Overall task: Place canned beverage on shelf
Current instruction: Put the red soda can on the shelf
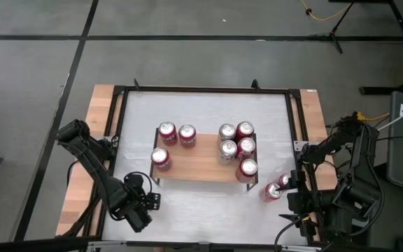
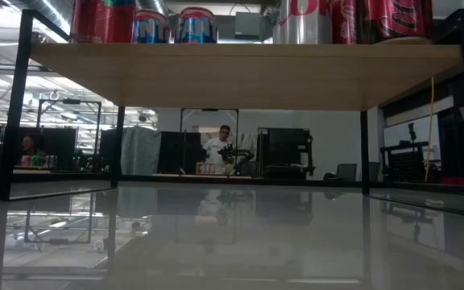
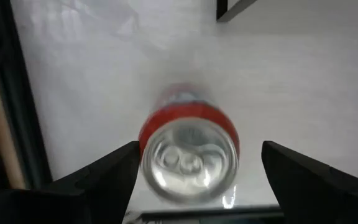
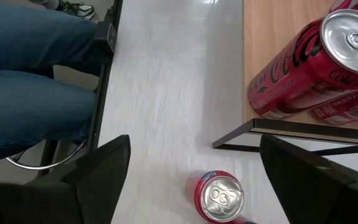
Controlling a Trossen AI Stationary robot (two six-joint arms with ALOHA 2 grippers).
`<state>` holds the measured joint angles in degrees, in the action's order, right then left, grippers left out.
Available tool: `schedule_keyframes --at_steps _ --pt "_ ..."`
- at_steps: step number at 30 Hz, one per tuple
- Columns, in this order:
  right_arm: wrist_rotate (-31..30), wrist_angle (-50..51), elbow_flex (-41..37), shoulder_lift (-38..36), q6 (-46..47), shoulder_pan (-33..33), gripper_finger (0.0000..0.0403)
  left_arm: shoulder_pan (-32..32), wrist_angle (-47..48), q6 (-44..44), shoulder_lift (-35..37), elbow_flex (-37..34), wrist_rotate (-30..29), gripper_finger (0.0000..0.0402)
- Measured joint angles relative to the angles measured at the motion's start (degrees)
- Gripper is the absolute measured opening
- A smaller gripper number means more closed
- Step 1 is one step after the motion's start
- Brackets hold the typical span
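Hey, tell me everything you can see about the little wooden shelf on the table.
The shelf is a small, low rectangular rack with a light wooden plank top on thin black metal frame legs. It stands level near the middle of the white table, and the space under the plank is open. Eight cans stand upright on it, three at its left end and five at its right. The plank's middle is bare.

In the low view, the cans [image 2: 192,24] atop the shelf [image 2: 240,72] are cut off above.
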<state>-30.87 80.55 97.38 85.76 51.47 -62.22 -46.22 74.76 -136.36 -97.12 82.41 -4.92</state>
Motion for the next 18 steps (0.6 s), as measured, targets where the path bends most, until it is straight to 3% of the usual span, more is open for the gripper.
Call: schedule_keyframes --at_steps 9,18 --pt "0.01 0.00 0.00 0.00 0.02 0.00 0.0347 -0.09 -6.70 0.45 0.00 -6.22 0.06 0.0326" --pt "0.02 0.02 0.00 0.00 -0.05 0.00 0.0347 -0.46 -12.08 3.48 0.04 -8.00 -0.16 0.0326"
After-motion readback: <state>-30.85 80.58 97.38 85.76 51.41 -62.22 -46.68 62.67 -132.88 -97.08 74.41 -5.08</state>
